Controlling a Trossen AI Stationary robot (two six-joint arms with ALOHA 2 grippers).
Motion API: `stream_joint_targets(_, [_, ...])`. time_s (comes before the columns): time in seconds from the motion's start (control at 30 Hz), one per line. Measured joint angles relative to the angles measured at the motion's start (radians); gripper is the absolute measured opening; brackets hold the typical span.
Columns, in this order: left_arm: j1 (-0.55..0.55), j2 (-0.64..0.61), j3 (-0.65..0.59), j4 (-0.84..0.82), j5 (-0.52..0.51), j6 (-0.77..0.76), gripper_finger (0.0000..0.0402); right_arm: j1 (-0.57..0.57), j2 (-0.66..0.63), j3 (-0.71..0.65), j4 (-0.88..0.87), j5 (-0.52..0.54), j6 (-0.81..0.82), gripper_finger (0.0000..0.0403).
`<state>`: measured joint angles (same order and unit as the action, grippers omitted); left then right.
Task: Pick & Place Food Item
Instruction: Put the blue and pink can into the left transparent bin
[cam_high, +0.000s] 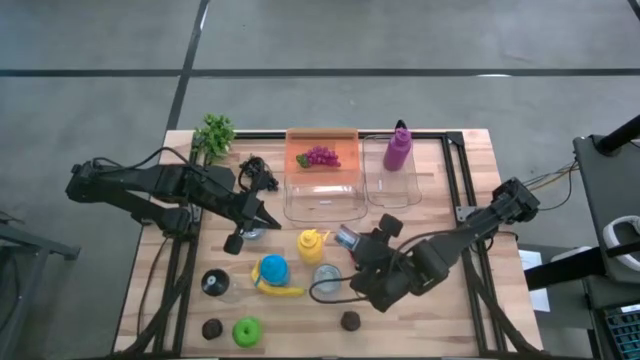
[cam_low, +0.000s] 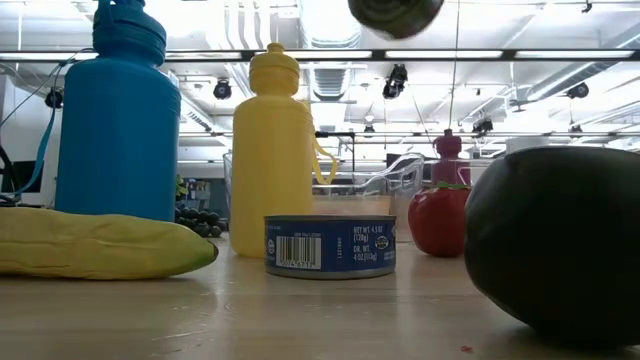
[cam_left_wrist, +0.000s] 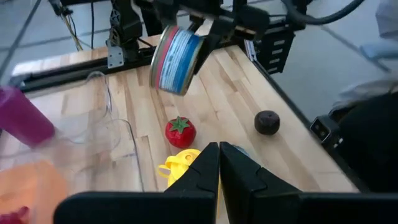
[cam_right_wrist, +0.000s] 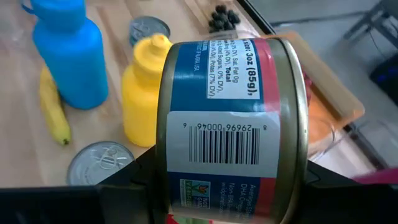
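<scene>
My right gripper (cam_high: 350, 240) is shut on a small tin can (cam_right_wrist: 230, 124) with a blue and red label, held above the table's middle. The left wrist view shows the can (cam_left_wrist: 177, 59) in the air over a red tomato (cam_left_wrist: 180, 132). A yellow bottle (cam_high: 312, 243) stands just to the gripper's left. My left gripper (cam_left_wrist: 219, 158) hovers shut with nothing in it over the table's left half (cam_high: 265, 218). My right gripper pinches the can between its two fingers, one at each flat end (cam_right_wrist: 297, 163), with the label and barcode facing the wrist camera. The fingers slant down from the table's right side. The can is lifted clear of the table and tipped onto its side.
An orange tray (cam_high: 345, 140) with purple grapes and two clear tubs (cam_high: 322, 200) stand at the far edge, beside a purple bottle (cam_high: 398, 148). A blue bottle (cam_high: 273, 268), a banana (cam_high: 282, 291), another can (cam_high: 325, 278) and a dark round fruit (cam_high: 350, 320) lie near the front.
</scene>
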<state>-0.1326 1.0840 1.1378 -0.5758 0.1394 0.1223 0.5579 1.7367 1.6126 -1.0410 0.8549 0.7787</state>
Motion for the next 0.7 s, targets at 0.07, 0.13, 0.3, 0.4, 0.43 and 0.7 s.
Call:
stream_joint_targets(0.07, [0.000, 0.000, 0.000, 0.002, 0.001, -0.057, 0.0015, 0.000, 0.000, 0.018, 0.000, 0.000, -0.025, 0.0180])
stream_joint_targets(0.13, [0.000, 0.000, 0.000, 0.016, 0.000, -0.068, 0.0015, -0.002, 0.000, 0.028, -0.002, 0.000, -0.035, 0.0180])
stream_joint_targets(0.3, [0.001, 0.000, 0.000, 0.025, 0.000, -0.071, 0.0015, -0.008, 0.000, 0.037, -0.002, 0.000, -0.058, 0.0180])
stream_joint_targets(0.4, [0.001, 0.000, 0.000, 0.025, 0.000, -0.071, 0.0015, -0.020, -0.002, 0.036, -0.002, -0.003, -0.066, 0.0180])
stream_joint_targets(0.43, [0.001, 0.000, 0.000, 0.025, 0.000, -0.071, 0.0015, -0.026, -0.004, 0.036, -0.002, -0.003, -0.077, 0.0180])
stream_joint_targets(0.7, [0.001, 0.000, 0.000, 0.015, 0.000, -0.071, 0.0015, -0.076, -0.006, 0.036, 0.003, -0.008, -0.142, 0.0180])
